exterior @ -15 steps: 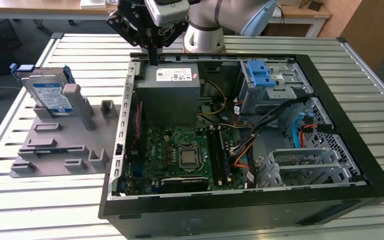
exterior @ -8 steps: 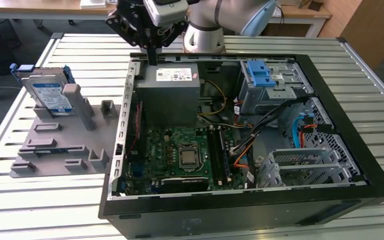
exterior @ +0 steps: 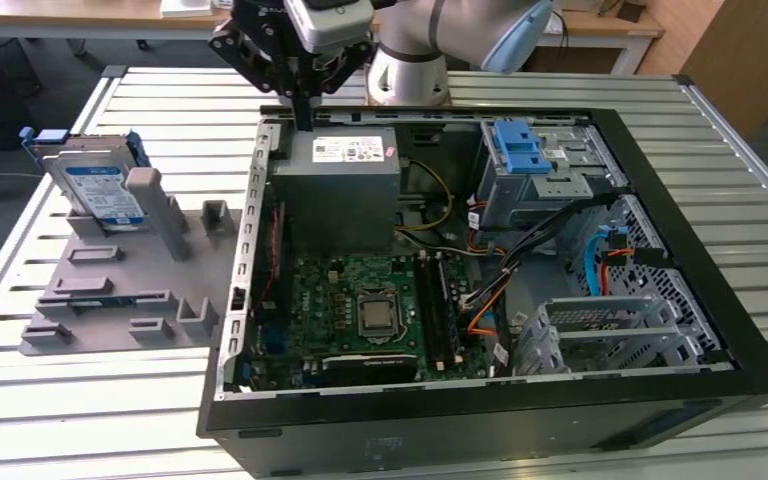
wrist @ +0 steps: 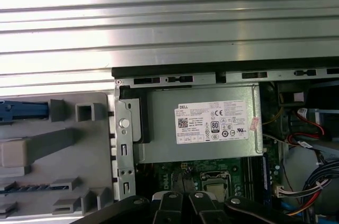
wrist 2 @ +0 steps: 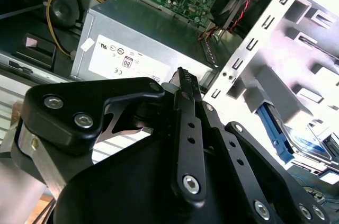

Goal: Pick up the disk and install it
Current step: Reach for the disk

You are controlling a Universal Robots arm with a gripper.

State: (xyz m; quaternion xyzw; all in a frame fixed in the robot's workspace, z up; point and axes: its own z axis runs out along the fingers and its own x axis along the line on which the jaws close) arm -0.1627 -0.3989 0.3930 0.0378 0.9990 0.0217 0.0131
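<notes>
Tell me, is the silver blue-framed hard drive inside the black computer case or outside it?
Outside. The silver blue-framed disk stands on edge on the grey fixture beside the case, at the exterior view's left.

One arm, silver with a pale blue joint cover, stands at the far side in the exterior view. Its wrist is bent so the black end effector points straight down. The fingers hang as one narrow bar, pressed together and gripping nothing. The second wrist view shows the end effector closed at its tip, linkage arms folded inward. The first wrist view shows the end effector likewise closed.
</notes>
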